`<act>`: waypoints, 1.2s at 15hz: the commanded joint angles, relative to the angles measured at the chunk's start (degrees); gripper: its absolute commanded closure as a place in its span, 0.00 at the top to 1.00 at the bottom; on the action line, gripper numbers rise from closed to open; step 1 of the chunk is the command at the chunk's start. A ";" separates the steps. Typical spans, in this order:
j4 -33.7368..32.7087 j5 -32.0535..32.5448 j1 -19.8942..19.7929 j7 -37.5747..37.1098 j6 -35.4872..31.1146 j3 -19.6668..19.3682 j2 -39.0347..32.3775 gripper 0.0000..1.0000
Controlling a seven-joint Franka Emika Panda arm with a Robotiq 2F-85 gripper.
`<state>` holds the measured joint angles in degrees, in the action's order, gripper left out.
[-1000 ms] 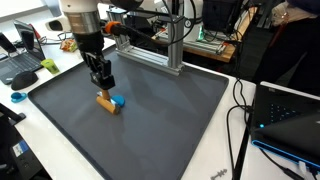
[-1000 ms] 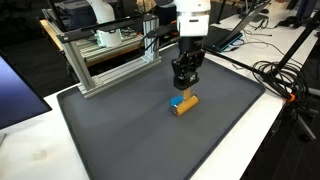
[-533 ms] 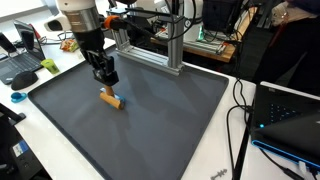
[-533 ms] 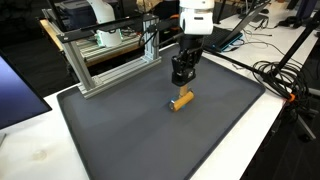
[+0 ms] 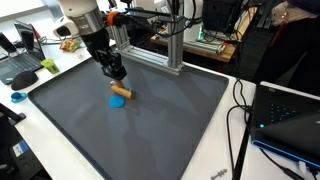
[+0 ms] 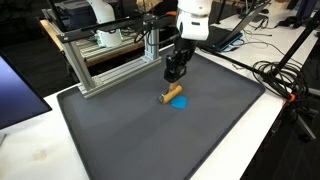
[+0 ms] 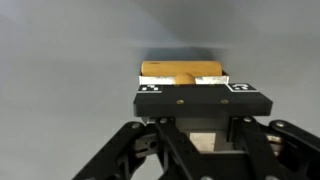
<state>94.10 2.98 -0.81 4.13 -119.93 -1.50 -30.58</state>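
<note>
- The gripper (image 5: 117, 77) hangs over the far half of the mat (image 5: 170, 125), in front of the metal frame (image 5: 152, 52).
- The block (image 5: 121, 93), an orange wooden bar, sits right below the fingertips in both exterior views, tilted, with one end higher than the other (image 6: 173, 94).
- In the wrist view the block (image 7: 185, 71) lies crosswise just beyond the fingertips, its near edge in view beyond the black bar with the two markers.
- The jaws pinch the block.
- A blue piece (image 5: 117, 101) lies flat on the mat, just beside the block and on the side away from the frame (image 6: 180, 103).
- Compared with a second ago, the gripper has shifted toward the frame, and the block has gone with it.
- Back then the block lay against the blue piece; now the blue piece shows whole beside it, in about the same spot on the mat.
- Half a second ago the blue piece could be seen only in part, against the block.
</note>
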 commanded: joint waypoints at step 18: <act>6.95 3.42 -5.33 47.93 -6.38 5.01 12.12 0.22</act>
<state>98.17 8.52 -4.34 43.38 -122.31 1.86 -20.27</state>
